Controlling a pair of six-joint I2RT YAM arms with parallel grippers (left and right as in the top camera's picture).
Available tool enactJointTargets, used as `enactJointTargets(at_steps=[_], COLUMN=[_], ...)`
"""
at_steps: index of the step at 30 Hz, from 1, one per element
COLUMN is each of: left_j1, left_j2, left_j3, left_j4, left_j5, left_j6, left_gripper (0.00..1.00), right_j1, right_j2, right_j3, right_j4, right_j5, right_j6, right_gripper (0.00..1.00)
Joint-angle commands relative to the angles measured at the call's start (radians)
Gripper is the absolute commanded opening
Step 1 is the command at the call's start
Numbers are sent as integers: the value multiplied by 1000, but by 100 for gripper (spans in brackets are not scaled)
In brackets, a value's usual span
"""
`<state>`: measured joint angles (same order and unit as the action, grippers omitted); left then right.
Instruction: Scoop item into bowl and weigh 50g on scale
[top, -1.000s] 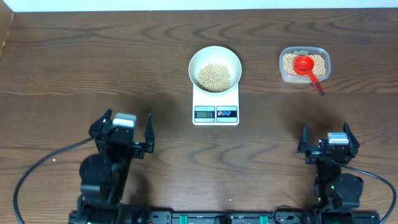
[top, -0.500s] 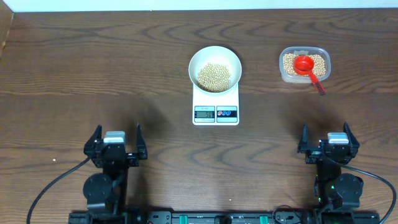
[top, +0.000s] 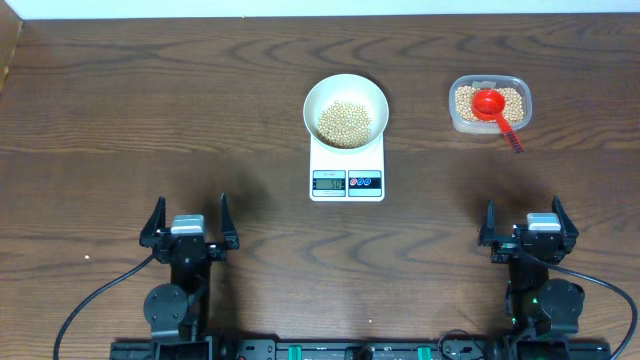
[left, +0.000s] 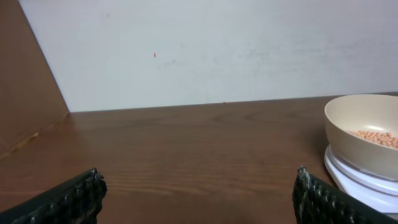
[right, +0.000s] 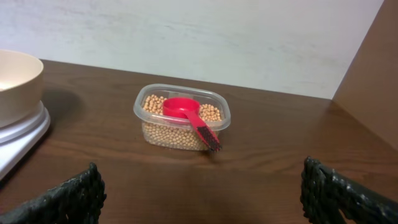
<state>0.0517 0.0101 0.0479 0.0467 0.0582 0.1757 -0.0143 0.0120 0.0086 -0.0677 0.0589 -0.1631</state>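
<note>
The white bowl (top: 345, 103) sits on the white scale (top: 347, 170) at the table's middle, with a heap of pale-tan beans (top: 344, 123) inside. The bowl (left: 364, 140) and its beans (left: 376, 137) also show at the right of the left wrist view, and the bowl's edge (right: 17, 81) at the left of the right wrist view. My left gripper (top: 190, 222) is open and empty near the front left (left: 196, 199). My right gripper (top: 525, 226) is open and empty near the front right (right: 202, 196).
A clear plastic tub (top: 489, 104) of beans stands at the back right, with a red scoop (top: 494, 108) lying in it, handle over the rim. It also shows in the right wrist view (right: 181, 118), scoop (right: 189, 115) on top. A pale wall stands behind the table.
My left arm has drawn back toward the front edge and straightened, its gripper still open. The right arm, bowl, scale and tub have not moved.
</note>
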Motion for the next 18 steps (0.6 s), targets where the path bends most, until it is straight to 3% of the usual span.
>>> enactJointTargets(at_steps=[1,6,13,18], left_j1=[5,5,1,1], left_j2=[-8,-8,-9,-9], left_j3=[-32,-44,-44,-44], left_j4=[41,43,-104,-114], left_j5=[8,8,10,2], left_j6=[-13,-13,-17,-17], left_gripper=[98,98,98,98], right_j1=[9,9,9,9], right_j2=[-6,-6,-6,-6], right_j3=[-3,-3,-3,-3], right_j4=[-3,-3,-3,-3], right_j5=[-6,-6,-6,-6], right_j6=[-6,-6,-6,-6], right_gripper=[99,99,99,99])
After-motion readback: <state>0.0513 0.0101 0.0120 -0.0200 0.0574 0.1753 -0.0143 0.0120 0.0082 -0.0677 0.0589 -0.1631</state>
